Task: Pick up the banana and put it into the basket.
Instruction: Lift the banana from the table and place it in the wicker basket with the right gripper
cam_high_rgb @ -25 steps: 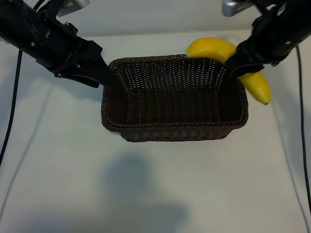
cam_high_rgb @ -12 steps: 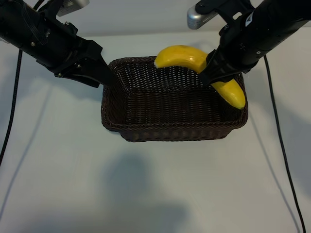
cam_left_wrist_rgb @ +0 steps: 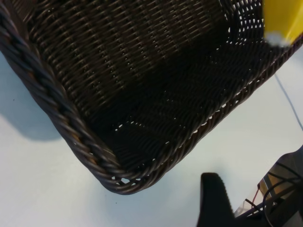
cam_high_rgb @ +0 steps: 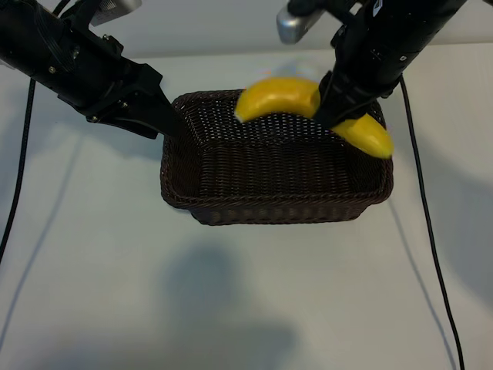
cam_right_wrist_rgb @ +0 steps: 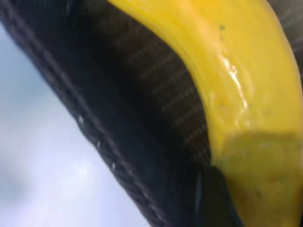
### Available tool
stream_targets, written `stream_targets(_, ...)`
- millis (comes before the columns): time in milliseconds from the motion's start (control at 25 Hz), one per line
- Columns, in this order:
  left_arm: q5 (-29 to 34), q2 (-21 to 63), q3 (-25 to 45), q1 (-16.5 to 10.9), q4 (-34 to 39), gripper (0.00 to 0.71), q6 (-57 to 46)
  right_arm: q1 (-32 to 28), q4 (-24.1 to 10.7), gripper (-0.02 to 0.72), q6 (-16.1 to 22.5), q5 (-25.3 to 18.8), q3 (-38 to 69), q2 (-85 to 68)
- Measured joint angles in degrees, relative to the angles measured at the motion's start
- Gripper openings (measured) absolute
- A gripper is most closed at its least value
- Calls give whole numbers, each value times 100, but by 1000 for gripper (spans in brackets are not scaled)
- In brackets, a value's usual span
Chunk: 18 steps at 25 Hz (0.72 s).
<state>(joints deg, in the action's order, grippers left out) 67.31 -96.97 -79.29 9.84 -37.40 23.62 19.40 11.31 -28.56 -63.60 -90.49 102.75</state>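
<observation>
The bright yellow banana [cam_high_rgb: 277, 99] hangs over the far right part of the dark brown wicker basket [cam_high_rgb: 277, 212], above its rim. My right gripper [cam_high_rgb: 339, 119] is shut on the banana's middle. In the right wrist view the banana [cam_right_wrist_rgb: 236, 94] fills the right part of the frame over the basket's wall [cam_right_wrist_rgb: 94, 132], with one dark finger [cam_right_wrist_rgb: 210, 201] pressed against it. My left gripper [cam_high_rgb: 171, 123] rests at the basket's far left corner. In the left wrist view one black finger [cam_left_wrist_rgb: 213, 198] stands outside the basket corner [cam_left_wrist_rgb: 71, 127], a gap of table between them. The banana's end [cam_left_wrist_rgb: 281, 19] shows over the far side.
The basket sits in the middle of a pale table [cam_high_rgb: 92, 270]. Black cables run down the table at the left [cam_high_rgb: 19, 177] and the right [cam_high_rgb: 424, 231]. A silver camera housing [cam_high_rgb: 296, 23] sits on the right arm.
My right gripper has carried the banana leftward, from beyond the basket's far right corner to above its inside. The left arm and the basket have not moved.
</observation>
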Motion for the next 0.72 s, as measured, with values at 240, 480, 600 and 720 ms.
stream_targets(240, 0, 0, 0, 0, 5, 466, 0, 0, 8, 396, -314, 6, -27, 123)
stream_targets(480, 0, 0, 0, 0, 5, 466, 1, 0, 26, 396, -367, 295, -27, 226)
stream_targets(600, 0, 0, 0, 0, 5, 466, 1, 0, 112, 396, -367, 368, -27, 416)
stream_targets(720, 0, 0, 0, 0, 5, 466, 1, 0, 206, 396, -367, 457, -27, 686)
